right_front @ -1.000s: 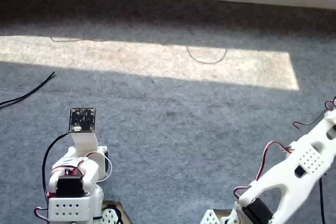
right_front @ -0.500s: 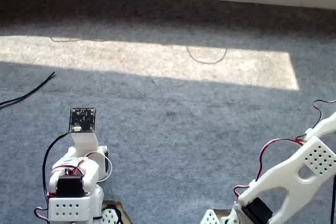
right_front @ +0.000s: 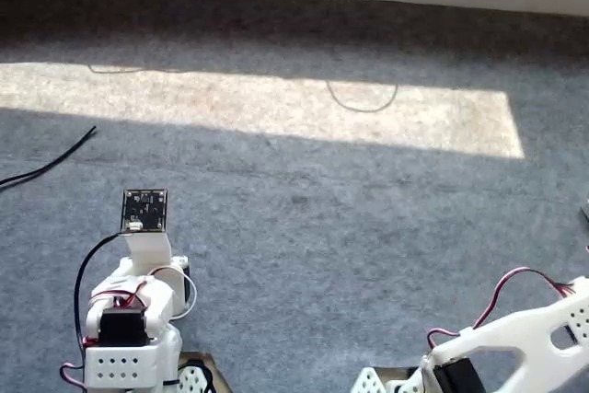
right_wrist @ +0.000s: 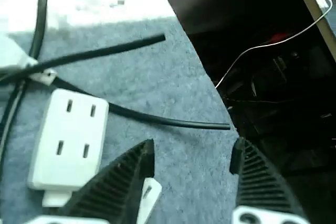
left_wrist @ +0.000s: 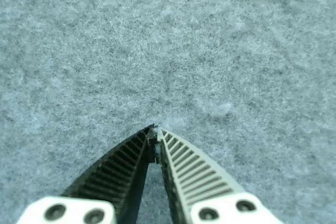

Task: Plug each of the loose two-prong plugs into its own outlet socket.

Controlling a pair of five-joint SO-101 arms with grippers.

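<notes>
Two robot arms over a fuzzy grey carpet [right_front: 304, 200]; the right hand [right_wrist: 192, 150] gapes wide beside a white outlet block [right_wrist: 71, 140].
The smooth rectangular block lies flat among black cords [right_wrist: 105, 51]. The left hand [left_wrist: 156, 132] has its ribbed fingers [left_wrist: 126, 166] pinched together. The right arm [right_front: 515, 347] has sunk lower than a second ago.

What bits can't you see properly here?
- Small white piece, right wrist view: half behind the right hand's finger; cannot tell if it is a plug.
- Black cables, same view: cut off by the edge.
- Dark space beside the carpet: too shadowed to make out.
- An arm, high view: runs off the right edge.
</notes>
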